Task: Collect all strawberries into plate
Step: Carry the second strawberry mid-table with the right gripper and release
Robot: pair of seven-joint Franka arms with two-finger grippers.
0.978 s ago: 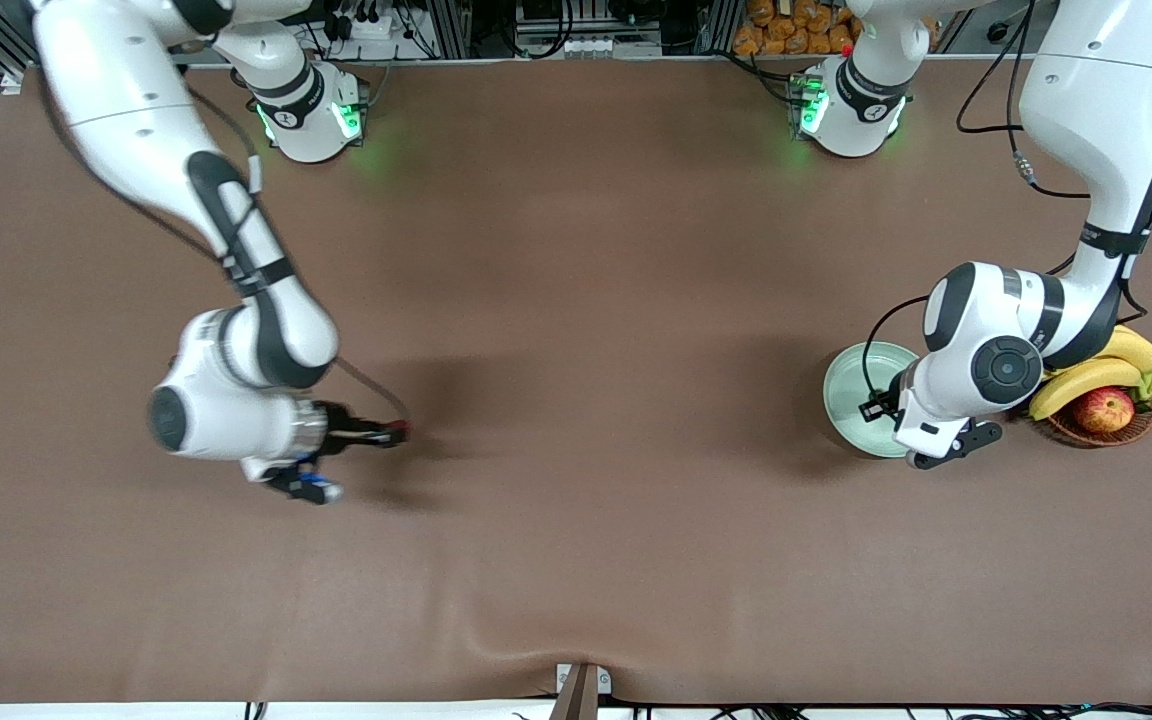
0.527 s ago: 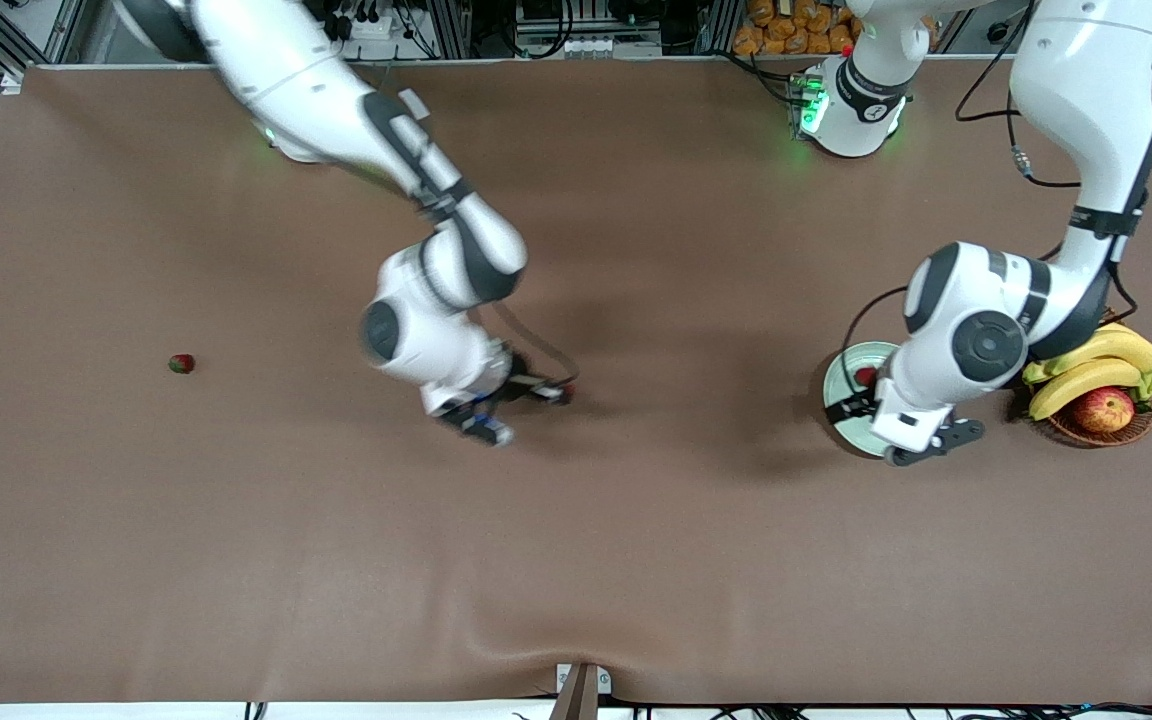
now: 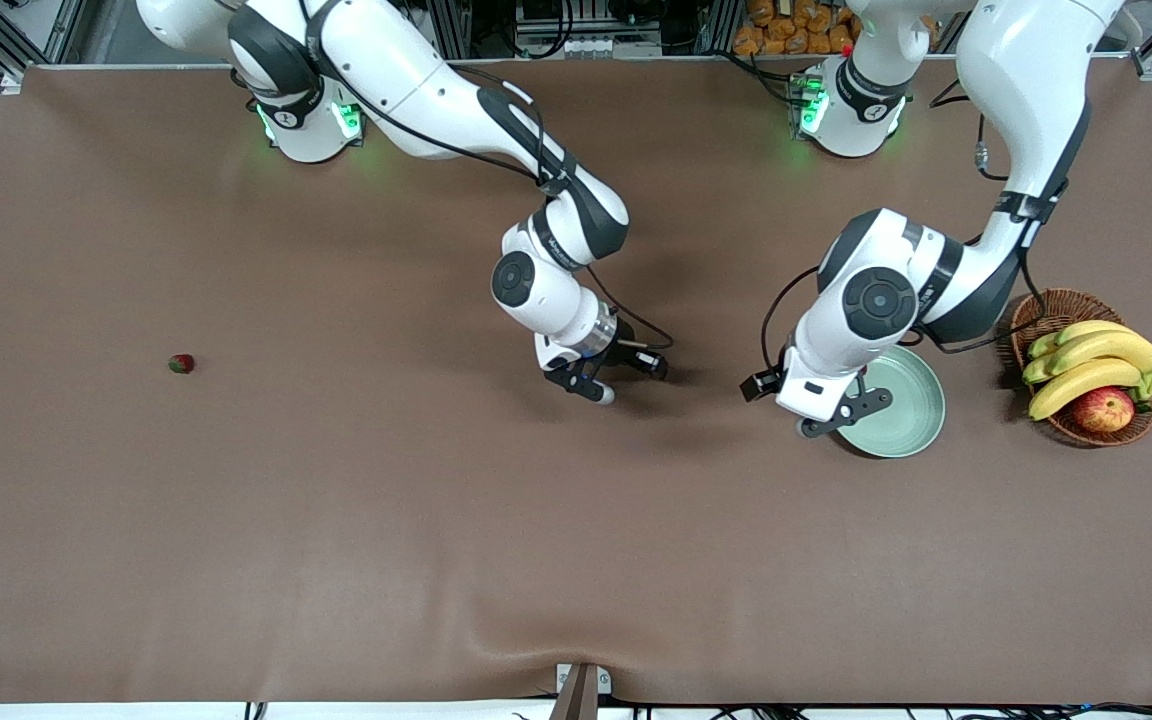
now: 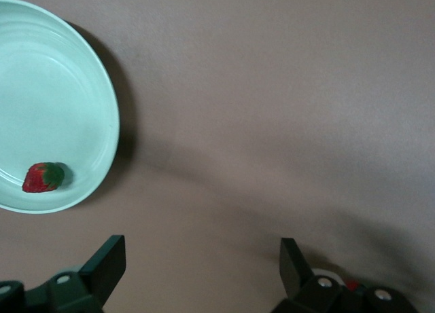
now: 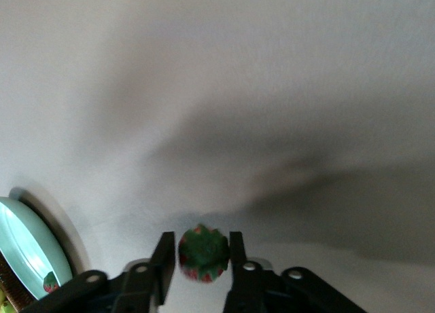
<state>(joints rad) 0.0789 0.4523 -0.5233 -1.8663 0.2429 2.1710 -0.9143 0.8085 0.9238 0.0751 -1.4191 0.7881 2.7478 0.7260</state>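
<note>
Over the bare middle of the table, my right gripper (image 3: pixel 656 366) (image 5: pixel 199 259) has a strawberry (image 5: pixel 202 254), green cap up, between its fingers. One finger touches the berry and a thin gap shows at the other. The mint-green plate (image 3: pixel 908 398) (image 4: pixel 61 75) (image 5: pixel 27 248) lies toward the left arm's end, with one strawberry (image 4: pixel 43 177) (image 5: pixel 51 282) near its rim. My left gripper (image 4: pixel 200 265) stands wide open and empty over the table beside the plate. Its hand hides part of the plate in the front view. Another strawberry (image 3: pixel 181 363) lies alone toward the right arm's end.
A brown wicker basket (image 3: pixel 1046 310) with bananas (image 3: pixel 1096 365) and a red-yellow apple (image 3: pixel 1103 408) stands beside the plate at the left arm's end. A brown mat covers the table.
The right arm swept from its end of the table to the middle with its strawberry, and its grip has loosened. The left gripper opened, left a strawberry in the plate and moved off it.
</note>
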